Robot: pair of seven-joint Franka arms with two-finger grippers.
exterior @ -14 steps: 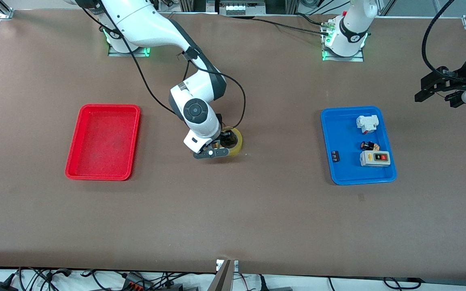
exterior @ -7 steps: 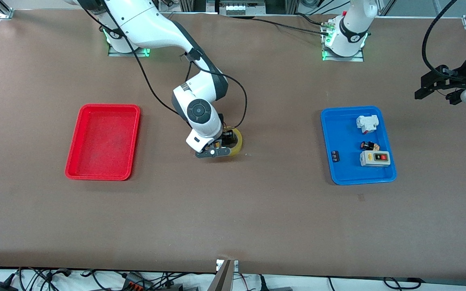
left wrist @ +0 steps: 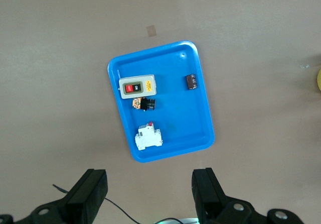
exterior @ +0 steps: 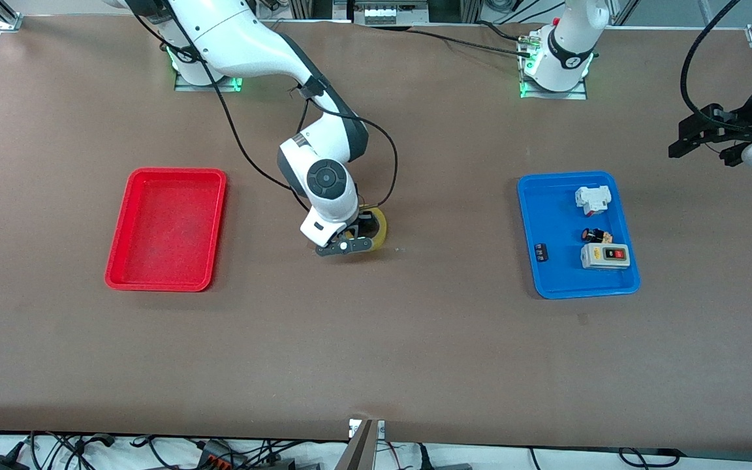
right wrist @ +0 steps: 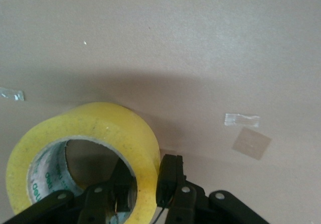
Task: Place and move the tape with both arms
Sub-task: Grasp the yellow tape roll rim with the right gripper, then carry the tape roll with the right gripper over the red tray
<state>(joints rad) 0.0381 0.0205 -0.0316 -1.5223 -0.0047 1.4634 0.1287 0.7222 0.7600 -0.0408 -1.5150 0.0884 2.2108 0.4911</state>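
The yellowish tape roll (exterior: pixel 381 228) is at the middle of the table, between the two trays. My right gripper (exterior: pixel 358 234) is shut on the roll's wall. In the right wrist view one finger (right wrist: pixel 170 174) is outside the tape (right wrist: pixel 110 128) and the other is inside its hole, so my right gripper (right wrist: pixel 148 176) pinches the wall. The roll looks tilted, with a shadow on the table beneath it. My left gripper (exterior: pixel 702 140) waits in the air, open and empty, toward the left arm's end of the table past the blue tray; the left wrist view shows it (left wrist: pixel 150 194) with its fingers wide apart.
A blue tray (exterior: pixel 549 215) holds a white-grey switch box (exterior: pixel 604 256), a white breaker (exterior: pixel 593 199) and small black parts. It also shows in the left wrist view (left wrist: pixel 200 118). An empty red tray (exterior: pixel 167 228) lies toward the right arm's end.
My right gripper has come down slightly and closed on the tape, and the roll now looks more tilted. The left gripper has barely moved.
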